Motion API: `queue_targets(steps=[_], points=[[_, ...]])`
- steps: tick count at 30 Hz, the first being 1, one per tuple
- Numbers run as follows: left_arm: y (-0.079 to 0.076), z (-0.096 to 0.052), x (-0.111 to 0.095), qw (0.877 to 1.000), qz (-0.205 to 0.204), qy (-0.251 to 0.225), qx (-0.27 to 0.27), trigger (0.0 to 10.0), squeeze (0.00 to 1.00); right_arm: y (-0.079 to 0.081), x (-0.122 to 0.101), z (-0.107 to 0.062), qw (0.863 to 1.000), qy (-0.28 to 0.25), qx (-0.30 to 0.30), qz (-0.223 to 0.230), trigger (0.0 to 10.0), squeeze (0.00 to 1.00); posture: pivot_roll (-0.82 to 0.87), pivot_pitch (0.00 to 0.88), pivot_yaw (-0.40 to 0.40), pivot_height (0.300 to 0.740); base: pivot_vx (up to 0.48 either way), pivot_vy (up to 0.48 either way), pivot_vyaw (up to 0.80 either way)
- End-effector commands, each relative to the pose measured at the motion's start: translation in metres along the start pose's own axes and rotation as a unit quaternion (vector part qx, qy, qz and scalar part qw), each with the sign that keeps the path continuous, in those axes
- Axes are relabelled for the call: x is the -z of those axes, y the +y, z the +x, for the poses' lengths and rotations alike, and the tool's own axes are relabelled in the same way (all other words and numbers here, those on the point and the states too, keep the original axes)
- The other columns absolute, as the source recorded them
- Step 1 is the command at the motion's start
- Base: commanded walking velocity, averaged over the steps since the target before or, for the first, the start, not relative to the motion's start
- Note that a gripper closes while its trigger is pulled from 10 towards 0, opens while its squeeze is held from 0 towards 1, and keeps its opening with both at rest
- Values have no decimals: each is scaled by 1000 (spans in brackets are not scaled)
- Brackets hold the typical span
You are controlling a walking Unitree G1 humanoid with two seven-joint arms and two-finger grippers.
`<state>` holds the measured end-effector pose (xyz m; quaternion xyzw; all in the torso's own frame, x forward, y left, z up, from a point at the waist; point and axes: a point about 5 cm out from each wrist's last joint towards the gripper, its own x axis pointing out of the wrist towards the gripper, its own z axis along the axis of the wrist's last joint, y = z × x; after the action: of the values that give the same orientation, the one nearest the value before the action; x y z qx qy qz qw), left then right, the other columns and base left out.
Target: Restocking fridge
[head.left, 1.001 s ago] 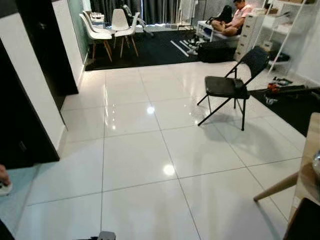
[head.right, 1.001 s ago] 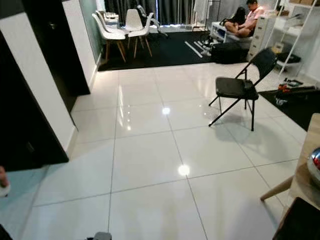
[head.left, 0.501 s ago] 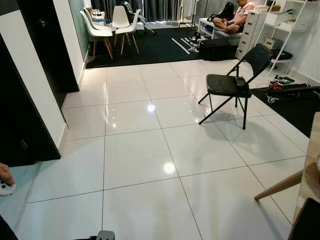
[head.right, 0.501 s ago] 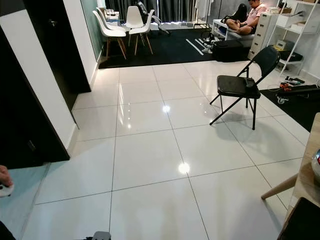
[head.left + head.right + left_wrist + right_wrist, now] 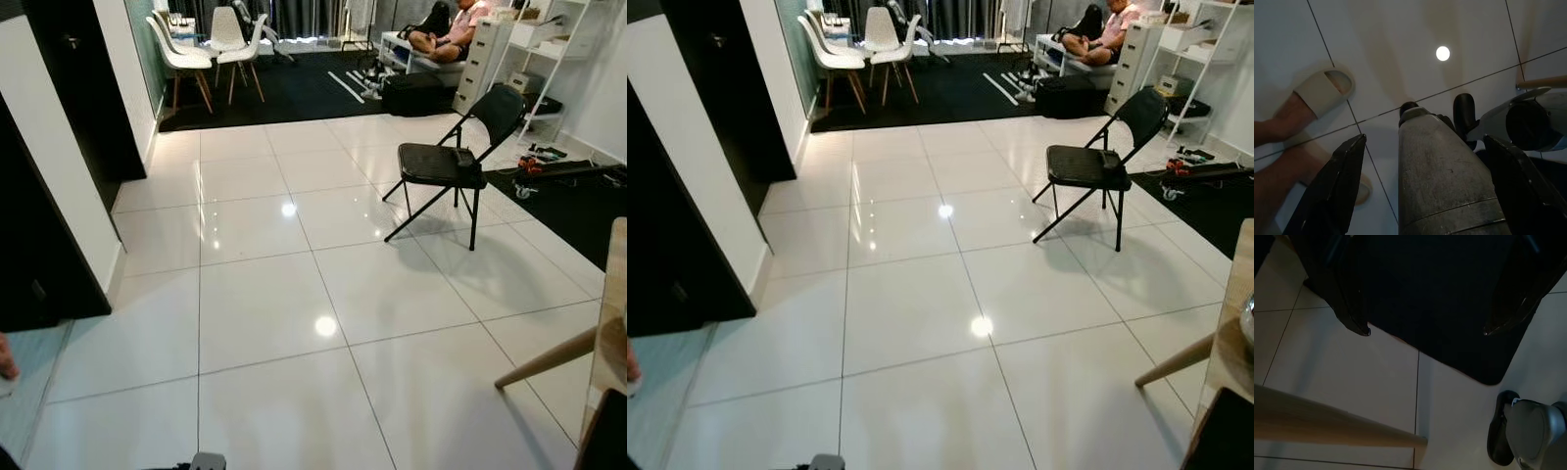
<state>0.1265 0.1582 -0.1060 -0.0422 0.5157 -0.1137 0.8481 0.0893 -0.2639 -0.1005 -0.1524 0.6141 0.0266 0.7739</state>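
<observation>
Both arms hang down beside my legs. In the left wrist view my left gripper [image 5: 1425, 141] is open, its two black fingers [image 5: 1334, 191] spread wide on either side of my grey leg, with nothing between them. In the right wrist view my right gripper [image 5: 1425, 331] is also open and empty, hanging over a dark panel raised above the tiles. Ahead of me lies a wide white tiled floor [image 5: 294, 294].
A black folding chair [image 5: 446, 162] stands to the right of the middle. A wooden table [image 5: 612, 323] juts in at the right edge. A white wall with black doors [image 5: 39, 235] runs along the left. White chairs [image 5: 211, 44] and a seated person [image 5: 446, 29] are at the back. A person's sandalled feet [image 5: 1322, 90] stand close to my left.
The head camera has shifted a little, so the room sits slightly differently in the picture. The person's hand at the left edge has slipped mostly out of view.
</observation>
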Motion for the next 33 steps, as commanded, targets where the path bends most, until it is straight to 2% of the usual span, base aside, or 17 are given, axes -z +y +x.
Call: queue_targets(steps=[1, 21, 33], points=[[-4, -2, 17, 999, 0, 33, 9, 10000, 0, -2, -2, 0, 1000, -4, 1, 1, 10000, 0, -52, 22, -6, 740, 289, 0, 0], [-6, -1, 17, 999, 2, 33, 11, 10000, 0, -3, -6, 0, 1000, -5, 2, 2, 10000, 0, -51, 17, -10, 740, 310, 0, 0], [-6, -1, 17, 999, 3, 34, 12, 10000, 0, -3, -5, 0, 1000, 0, 2, 4, 10000, 0, -51, 17, -10, 740, 315, 0, -759]])
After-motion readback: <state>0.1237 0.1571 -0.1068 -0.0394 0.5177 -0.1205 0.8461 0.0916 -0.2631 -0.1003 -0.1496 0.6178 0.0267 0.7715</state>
